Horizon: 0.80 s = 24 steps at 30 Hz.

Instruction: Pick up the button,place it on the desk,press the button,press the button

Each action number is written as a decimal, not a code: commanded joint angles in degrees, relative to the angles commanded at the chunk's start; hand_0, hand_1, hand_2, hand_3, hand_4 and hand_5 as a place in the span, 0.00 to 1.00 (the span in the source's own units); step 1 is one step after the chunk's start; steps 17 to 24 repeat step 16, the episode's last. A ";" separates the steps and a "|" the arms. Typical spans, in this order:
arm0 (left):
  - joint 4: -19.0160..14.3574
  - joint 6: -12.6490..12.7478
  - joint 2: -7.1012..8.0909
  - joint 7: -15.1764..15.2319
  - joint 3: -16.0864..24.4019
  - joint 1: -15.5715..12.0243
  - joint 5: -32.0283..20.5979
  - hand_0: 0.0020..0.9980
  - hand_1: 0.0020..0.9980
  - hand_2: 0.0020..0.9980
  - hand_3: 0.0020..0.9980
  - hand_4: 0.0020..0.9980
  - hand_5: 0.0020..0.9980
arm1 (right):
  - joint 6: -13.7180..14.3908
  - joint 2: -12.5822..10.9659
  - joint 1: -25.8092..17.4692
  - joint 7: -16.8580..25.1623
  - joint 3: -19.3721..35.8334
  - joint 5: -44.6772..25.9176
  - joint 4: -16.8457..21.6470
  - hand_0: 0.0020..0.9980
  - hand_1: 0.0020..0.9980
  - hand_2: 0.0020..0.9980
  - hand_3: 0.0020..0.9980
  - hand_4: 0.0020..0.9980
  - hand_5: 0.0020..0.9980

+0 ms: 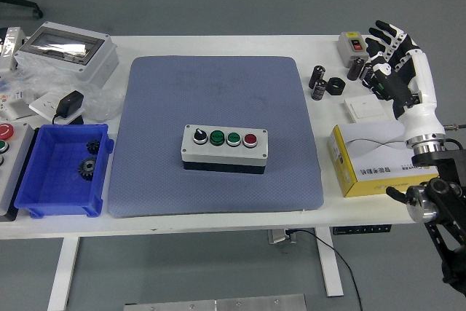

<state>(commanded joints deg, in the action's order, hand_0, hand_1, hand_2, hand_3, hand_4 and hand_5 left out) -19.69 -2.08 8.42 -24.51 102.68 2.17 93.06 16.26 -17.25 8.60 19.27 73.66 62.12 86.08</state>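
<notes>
A grey button box [225, 148] lies in the middle of the blue mat [215, 92], carrying a black selector knob [197, 137], two green buttons [225, 138] and a red button [250, 139]. My right hand [385, 52] hovers at the table's far right edge, well away from the box, fingers spread and holding nothing. The left arm is out of view.
A yellow box [371, 159] lies under my right forearm, with small black cylinders [319, 81], a white switch plate [362, 108] and a small grey switch box [354, 42] nearby. At left stand a blue bin [64, 172] with gears, a grey enclosure [67, 50] and a black adapter [70, 103].
</notes>
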 joint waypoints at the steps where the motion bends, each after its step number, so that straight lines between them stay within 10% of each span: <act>1: 0.01 0.02 0.01 0.00 -0.01 0.02 -0.02 0.63 0.50 0.49 0.59 0.24 0.01 | 0.01 0.05 0.00 -0.02 0.00 0.04 0.03 0.80 0.79 0.80 0.78 0.66 0.43; 24: -0.10 0.67 -0.02 -0.26 -0.77 -0.11 -1.57 0.63 0.50 0.49 0.59 0.24 0.02 | -0.47 0.06 0.10 -1.09 -0.25 1.06 -0.02 0.79 0.79 0.80 0.79 0.66 0.43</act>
